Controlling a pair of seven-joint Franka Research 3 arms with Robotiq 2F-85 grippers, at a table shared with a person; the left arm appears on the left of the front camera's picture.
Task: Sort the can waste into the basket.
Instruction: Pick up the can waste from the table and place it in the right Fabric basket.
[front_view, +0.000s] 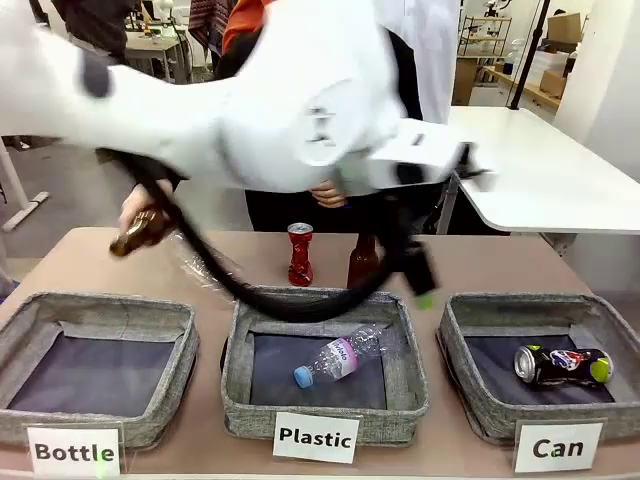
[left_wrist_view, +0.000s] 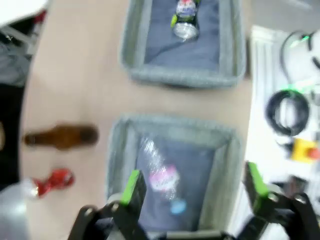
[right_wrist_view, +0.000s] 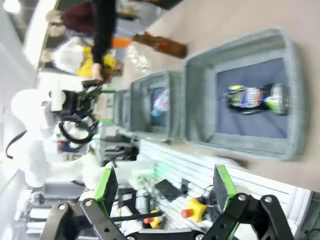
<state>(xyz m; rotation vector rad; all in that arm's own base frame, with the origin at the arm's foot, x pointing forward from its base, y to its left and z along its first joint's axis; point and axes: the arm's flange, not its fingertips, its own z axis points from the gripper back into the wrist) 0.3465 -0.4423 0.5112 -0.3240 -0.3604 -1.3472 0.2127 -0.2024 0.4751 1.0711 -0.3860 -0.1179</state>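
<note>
Wide and empty, the left jaws hang over the "Plastic" bin (left_wrist_view: 172, 128), where a clear plastic bottle (left_wrist_view: 162, 175) lies. The right jaws are spread just as wide, holding nothing, off the near edge of the worktop (front_view: 80, 262).

The dark can (front_view: 562, 365) already lies on its side in the basket (front_view: 470, 405) signed "Can". The red can (front_view: 300, 255) stands upright on the far side of the worktop, behind the middle bin and just beside a brown bottle (left_wrist_view: 62, 136).

That red can is probably very light, thin-walled and easy to tip. Its painted metal looks slick, and a hard squeeze would only crumple it more. The pinched waist looks the best hold, taken from above with the pads across the narrow middle.
</note>
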